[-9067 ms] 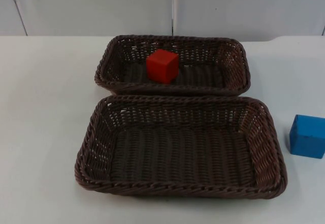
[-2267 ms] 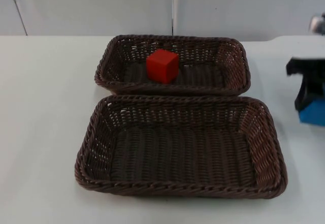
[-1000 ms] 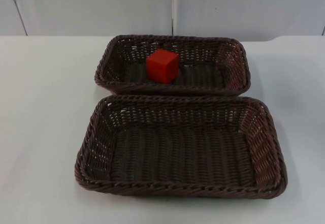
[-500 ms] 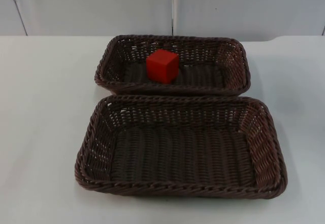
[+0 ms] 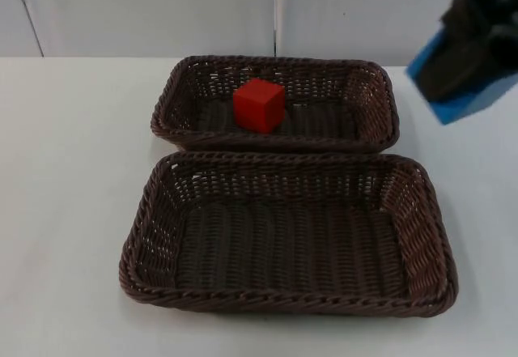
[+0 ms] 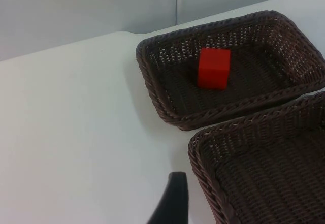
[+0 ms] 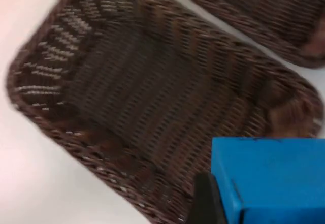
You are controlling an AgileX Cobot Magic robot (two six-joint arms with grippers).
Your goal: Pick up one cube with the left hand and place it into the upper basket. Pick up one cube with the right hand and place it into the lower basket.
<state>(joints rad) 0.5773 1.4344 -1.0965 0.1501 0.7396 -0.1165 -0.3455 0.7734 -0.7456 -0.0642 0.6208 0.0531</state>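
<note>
Right gripper (image 5: pixel 473 53) raised right of upper basket (image 5: pixel 380 90), clamped on blue cube (image 5: pixel 477 98) | red cube (image 5: pixel 259 104) in upper basket | lower basket (image 5: pixel 429 235) | left fingers (image 6: pixel 172 201): cannot tell, arm waiting.

Below the right gripper (image 5: pixel 473 57), the dark brown woven lower basket (image 5: pixel 137 244) lies open, its raised rim surrounding bare floor.
</note>
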